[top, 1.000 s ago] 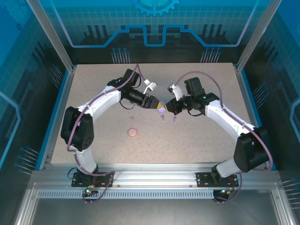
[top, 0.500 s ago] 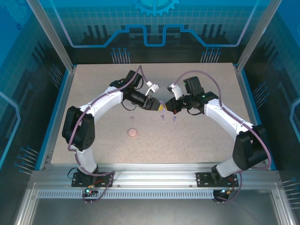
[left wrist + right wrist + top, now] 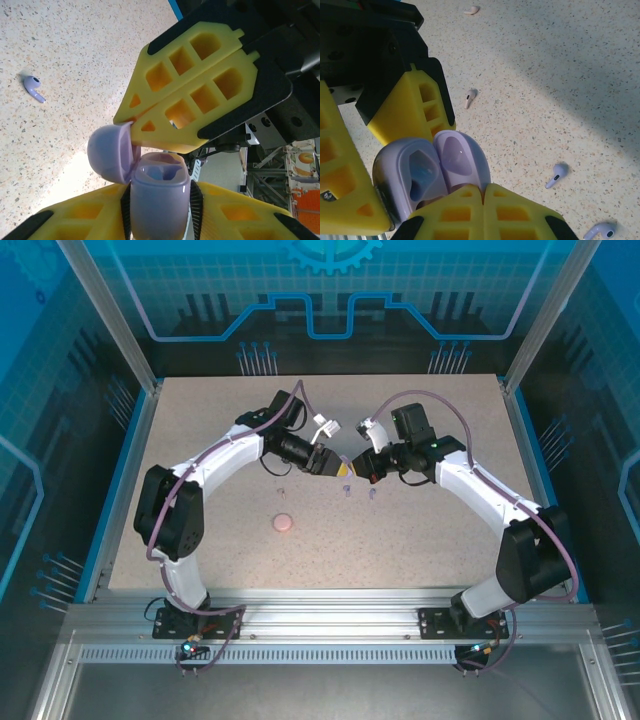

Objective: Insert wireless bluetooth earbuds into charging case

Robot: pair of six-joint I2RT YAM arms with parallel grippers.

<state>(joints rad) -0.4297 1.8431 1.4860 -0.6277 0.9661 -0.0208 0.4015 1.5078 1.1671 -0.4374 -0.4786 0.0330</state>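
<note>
Over the middle of the table (image 3: 430,540) the left gripper (image 3: 160,192) clamps the open purple case (image 3: 161,205); the right gripper (image 3: 483,189), pinched shut, seems to prop its lid (image 3: 109,152). A purple earbud (image 3: 557,175) lies nearby, likely light and slippery: pinch its stem

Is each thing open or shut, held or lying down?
purple case: open, empty, held up
left gripper: shut on purple case
right gripper: shut, tips against purple case
pink case: shut, lying flat
purple earbuds: lying loose
pink earbuds: lying loose
</note>
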